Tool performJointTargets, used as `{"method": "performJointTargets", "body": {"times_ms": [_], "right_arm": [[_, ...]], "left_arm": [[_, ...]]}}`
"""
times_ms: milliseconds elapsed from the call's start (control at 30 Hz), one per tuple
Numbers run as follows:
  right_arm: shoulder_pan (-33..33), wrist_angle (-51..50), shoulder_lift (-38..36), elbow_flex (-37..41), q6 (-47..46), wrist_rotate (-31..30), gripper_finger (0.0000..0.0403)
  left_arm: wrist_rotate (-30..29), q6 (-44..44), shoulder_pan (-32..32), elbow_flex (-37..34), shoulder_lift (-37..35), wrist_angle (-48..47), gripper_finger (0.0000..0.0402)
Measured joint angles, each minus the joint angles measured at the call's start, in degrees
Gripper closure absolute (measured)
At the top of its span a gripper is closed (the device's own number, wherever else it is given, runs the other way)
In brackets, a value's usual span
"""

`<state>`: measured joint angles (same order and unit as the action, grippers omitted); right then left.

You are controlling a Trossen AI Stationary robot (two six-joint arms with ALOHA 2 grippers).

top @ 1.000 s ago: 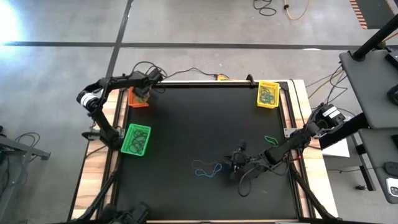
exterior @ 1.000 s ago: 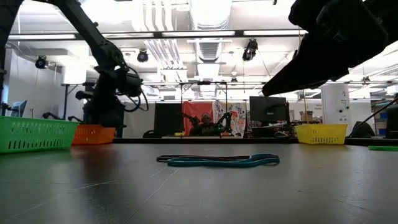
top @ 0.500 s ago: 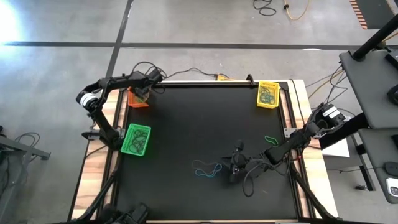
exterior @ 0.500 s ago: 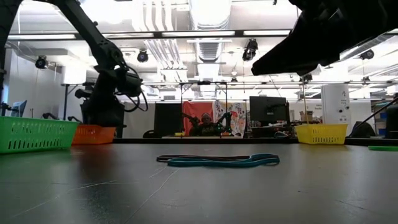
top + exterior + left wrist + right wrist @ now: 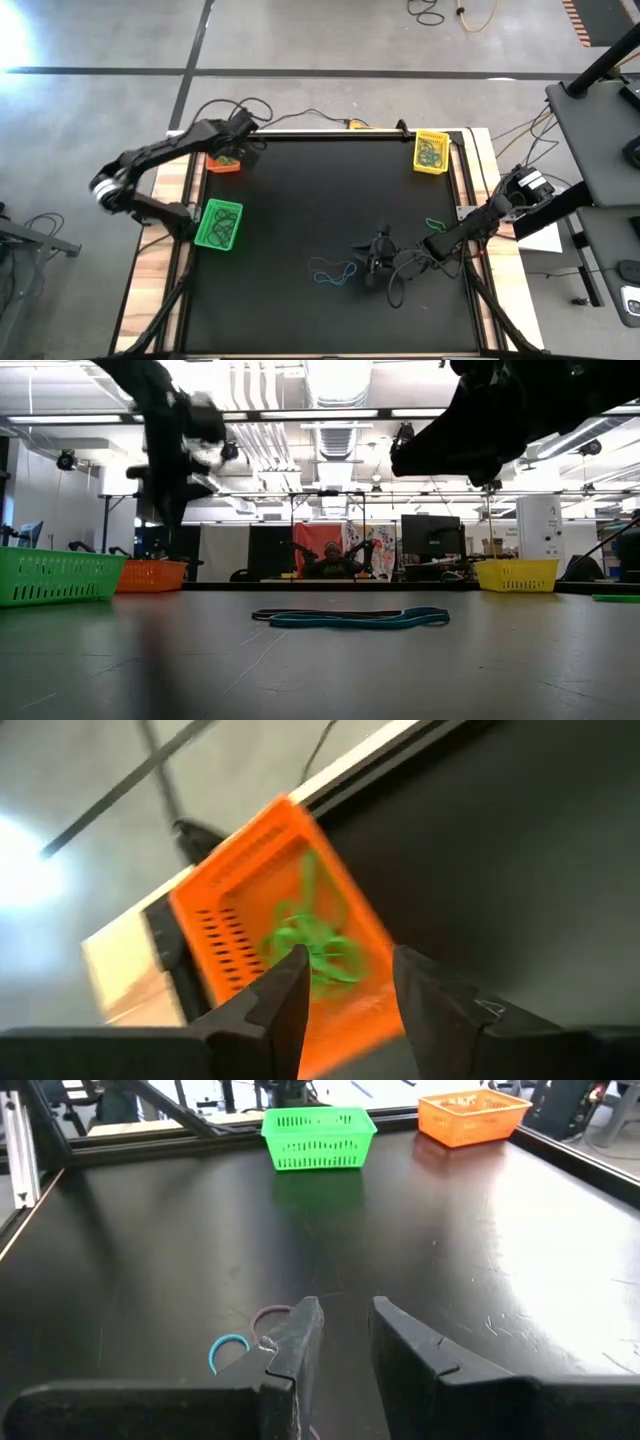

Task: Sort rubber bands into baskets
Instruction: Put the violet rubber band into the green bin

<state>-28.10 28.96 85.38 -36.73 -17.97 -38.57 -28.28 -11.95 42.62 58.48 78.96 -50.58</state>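
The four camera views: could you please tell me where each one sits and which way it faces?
High: overhead, straight down; both arms, left gripper above the orange basket.
Low: table height, looking across; blue band.
Left wrist: down past open fingers into the orange basket.
Right wrist: across the mat past right gripper; green basket.
Shared: orange basket.

left end effector opened and risen above orange basket, right end effector shifted slightly

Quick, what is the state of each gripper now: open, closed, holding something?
Left gripper: open, holding nothing, over the orange plastic mesh basket.
Right gripper: open, holding nothing, low above the black table near loose blue rubber bands.
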Motion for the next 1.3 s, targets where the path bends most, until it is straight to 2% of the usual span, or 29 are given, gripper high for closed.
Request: {"method": "performJointTargets", "body": {"times_ms": [167,300,467,567,667,767,967,1100,1200,1300], "right_arm": [[0.0,0.1,0.0,0.0,1.0,0.0,0.0321],[-0.1,-0.1,0.0,0.0,1.5,0.3,0.0321],[-0.1,-0.3,0.0,0.0,1.5,1.6,0.0321],[-0.1,-0.5,0.0,0.0,1.5,1.6,0.0321],[-0.2,-0.5,0.0,0.0,1.5,1.8,0.0321],[-0.6,-1.5,0.0,0.0,2.5,3.3,0.0321],[-2.1,-4.4,0.0,0.0,0.3,4.3,0.0321],[-3.2,-4.7,0.0,0.1,-0.1,4.2,0.0321],[-3.4,-4.6,0.0,0.1,-0.4,4.1,0.0321],[-3.4,-4.6,0.0,0.1,-0.9,4.0,0.0321]], "left_arm": [[3.6,-5.4,-7.6,-0.1,-10.7,-3.0,0.0278],[3.8,-6.7,-15.8,-1.7,-16.9,-2.5,0.0280],[4.0,-14.9,-27.1,-3.5,-20.7,-2.2,0.0280],[3.8,-17.3,-33.8,-5.3,-21.8,1.2,0.0280],[3.7,-17.5,-40.7,-8.2,-22.3,8.9,0.0278],[3.3,-15.8,-47.6,-12.6,-22.3,21.4,0.0267],[3.4,-11.0,-60.0,-21.9,-18.3,46.6,0.0217],[3.4,-7.0,-65.5,-27.1,-11.5,60.3,0.0193],[3.3,-7.1,-66.3,-29.1,-3.9,71.7,0.0191],[2.6,-5.0,-66.3,-29.0,4.3,79.3,0.0195]]}}
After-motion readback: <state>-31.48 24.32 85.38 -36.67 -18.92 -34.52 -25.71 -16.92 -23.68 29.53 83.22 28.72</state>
